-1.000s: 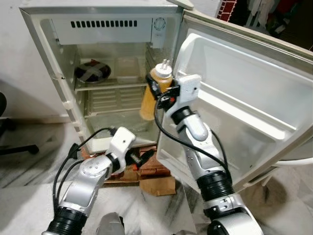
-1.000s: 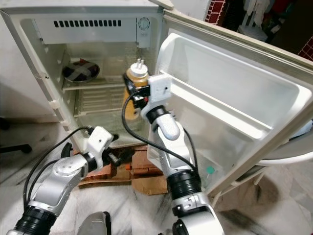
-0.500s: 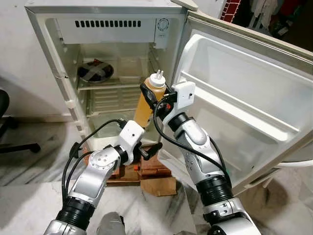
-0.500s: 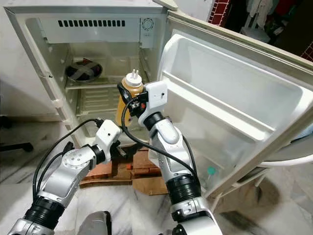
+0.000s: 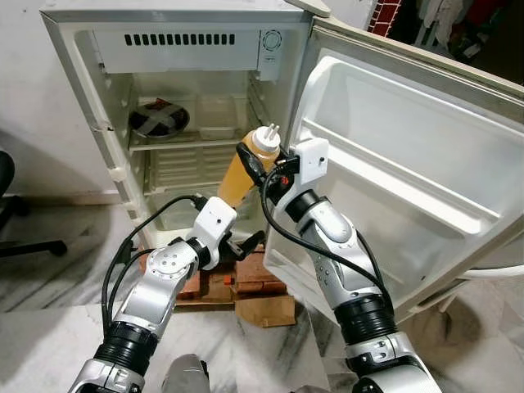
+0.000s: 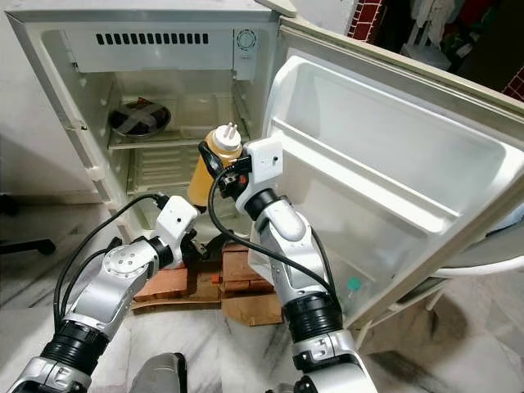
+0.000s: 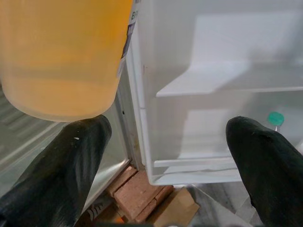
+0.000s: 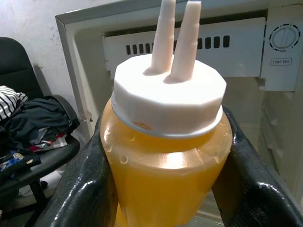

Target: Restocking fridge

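Bottle (image 5: 246,164) tipped rightward — left pincer (image 5: 246,242) risen beneath, open.

a pile of reddish bricks (image 5: 246,278) lay on the floor at the foot of the appliance, with a flat piece of brown cardboard (image 5: 266,309) just beside them on the marble floor (image 5: 49,327). a black office chair (image 8: 33,142) stood near the white wall, heaped with dark and striped clothes (image 8: 28,118). a red brick wall (image 5: 385,15) showed at the far right.
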Tool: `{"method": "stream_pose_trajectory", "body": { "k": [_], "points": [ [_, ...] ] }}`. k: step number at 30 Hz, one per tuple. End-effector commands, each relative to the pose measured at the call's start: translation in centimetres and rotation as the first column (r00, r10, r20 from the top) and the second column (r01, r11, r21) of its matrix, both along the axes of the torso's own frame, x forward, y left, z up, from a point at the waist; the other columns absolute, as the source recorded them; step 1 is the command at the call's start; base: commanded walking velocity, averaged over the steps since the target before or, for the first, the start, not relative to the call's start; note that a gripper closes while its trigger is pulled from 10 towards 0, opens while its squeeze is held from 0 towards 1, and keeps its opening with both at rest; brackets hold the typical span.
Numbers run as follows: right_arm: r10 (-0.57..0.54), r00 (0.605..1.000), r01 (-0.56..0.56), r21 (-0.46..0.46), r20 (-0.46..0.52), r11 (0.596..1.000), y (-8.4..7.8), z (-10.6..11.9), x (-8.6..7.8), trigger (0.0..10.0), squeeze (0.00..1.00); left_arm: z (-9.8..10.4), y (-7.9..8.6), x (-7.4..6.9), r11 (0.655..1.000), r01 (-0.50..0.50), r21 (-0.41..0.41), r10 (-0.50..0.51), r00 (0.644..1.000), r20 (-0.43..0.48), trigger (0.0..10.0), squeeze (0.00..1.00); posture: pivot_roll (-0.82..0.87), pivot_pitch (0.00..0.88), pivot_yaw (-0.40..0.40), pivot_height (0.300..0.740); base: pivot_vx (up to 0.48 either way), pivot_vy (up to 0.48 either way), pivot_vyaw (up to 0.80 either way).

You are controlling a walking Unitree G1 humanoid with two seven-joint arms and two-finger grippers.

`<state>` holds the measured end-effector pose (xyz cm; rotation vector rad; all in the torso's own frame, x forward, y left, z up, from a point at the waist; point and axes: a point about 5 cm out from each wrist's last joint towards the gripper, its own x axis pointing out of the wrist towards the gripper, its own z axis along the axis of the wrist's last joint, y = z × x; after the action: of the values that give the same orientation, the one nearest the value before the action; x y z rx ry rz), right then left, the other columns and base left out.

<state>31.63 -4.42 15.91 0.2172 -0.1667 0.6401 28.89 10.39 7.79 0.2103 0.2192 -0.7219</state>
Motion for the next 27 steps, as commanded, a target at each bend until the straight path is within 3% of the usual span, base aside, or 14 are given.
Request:
{"method": "stream_pose_trajectory", "body": {
  "k": [1, 23, 27],
  "points": [
    [0.013, 0.999, -0.014, -0.02, -0.038, 1.0, -0.1, -0.9, -0.2, 10.0, 0.0, 1.6, 0.0, 0.9, 1.0, -0.014, -0.008, 0.014, 0.996, 0.082, 10.0, 0.0, 0.02, 0.013, -0.084, 0.74, 0.0, 0.0, 0.0],
    [0.033, 0.999, -0.035, -0.051, -0.026, 0.998, -2.6, -0.8, -0.1, 10.0, 0.0, 1.1, 0.8, 1.1, 1.0, -0.029, 0.006, 0.029, 0.996, 0.081, 10.0, 0.0, 0.02, 0.016, -0.076, 0.74, 0.0, 0.0, 0.0],
    [-0.016, 1.0, 0.015, -0.05, -0.015, 0.999, -3.0, -0.7, 0.0, 10.0, 0.0, 1.1, 0.9, 1.1, 1.0, -0.029, 0.008, 0.028, 0.996, 0.083, 10.0, 0.0, 0.02, 0.015, -0.076, 0.74, 0.0, 0.0, 0.0]
  ]
}}
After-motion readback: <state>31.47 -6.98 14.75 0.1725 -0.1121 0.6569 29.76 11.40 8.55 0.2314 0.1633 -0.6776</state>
